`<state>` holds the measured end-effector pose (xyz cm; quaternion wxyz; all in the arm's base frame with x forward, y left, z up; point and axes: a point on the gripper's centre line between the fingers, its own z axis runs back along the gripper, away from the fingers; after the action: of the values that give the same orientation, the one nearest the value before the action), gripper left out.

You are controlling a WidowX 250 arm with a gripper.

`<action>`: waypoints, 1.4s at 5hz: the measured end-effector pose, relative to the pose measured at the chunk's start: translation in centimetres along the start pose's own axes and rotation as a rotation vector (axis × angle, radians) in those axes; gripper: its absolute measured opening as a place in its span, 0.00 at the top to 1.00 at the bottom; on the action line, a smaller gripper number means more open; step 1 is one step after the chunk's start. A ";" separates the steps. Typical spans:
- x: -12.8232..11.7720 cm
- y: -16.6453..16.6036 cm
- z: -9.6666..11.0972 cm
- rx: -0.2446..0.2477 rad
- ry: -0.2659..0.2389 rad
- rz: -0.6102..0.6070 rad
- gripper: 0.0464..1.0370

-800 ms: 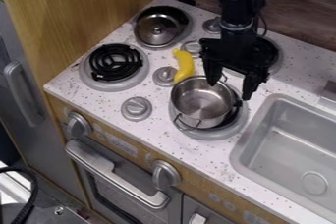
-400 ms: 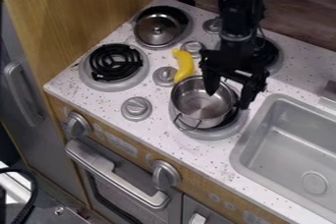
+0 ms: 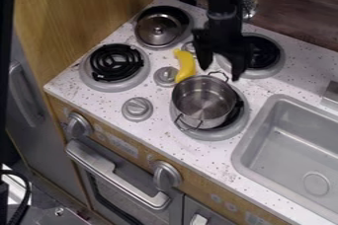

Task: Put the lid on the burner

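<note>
My gripper (image 3: 220, 73) is open and empty above the stove, over the back rim and rear handle of the metal pot. The silver lid (image 3: 157, 29), with a small knob, rests on the back left burner (image 3: 183, 17), partly covering it. At the front left, a burner (image 3: 115, 63) has a black coil. Behind my gripper, the back right burner (image 3: 265, 53) is partly hidden by the arm. Beneath the pot is the front right burner (image 3: 238, 126).
The metal pot (image 3: 203, 101) stands below my gripper. A yellow banana (image 3: 186, 65) lies just left of the pot, by a grey knob (image 3: 165, 76). The grey sink (image 3: 291, 142) is at the right, and a wooden wall (image 3: 92, 17) borders the stove's left side.
My gripper has moved back and slightly left, from over the pot's right side to above its back rim. The lid, pot and banana have not moved.
</note>
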<state>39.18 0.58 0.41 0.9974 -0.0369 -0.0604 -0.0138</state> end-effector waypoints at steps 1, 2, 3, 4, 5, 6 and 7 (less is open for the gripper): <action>2.7 3.8 0.1 0.037 -0.033 0.053 0.04; 3.8 7.2 -0.8 0.053 -0.046 0.116 0.04; 5.2 9.3 -1.7 0.059 -0.068 0.150 0.04; 6.1 11.2 -1.9 0.075 -0.095 0.198 0.04; 7.2 13.3 -2.3 0.096 -0.113 0.229 0.04; 7.7 15.0 -2.0 0.139 -0.150 0.257 0.04; 8.2 16.0 -1.8 0.183 -0.200 0.287 0.04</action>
<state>48.07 16.20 -1.49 0.9773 0.0446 -0.1544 0.1379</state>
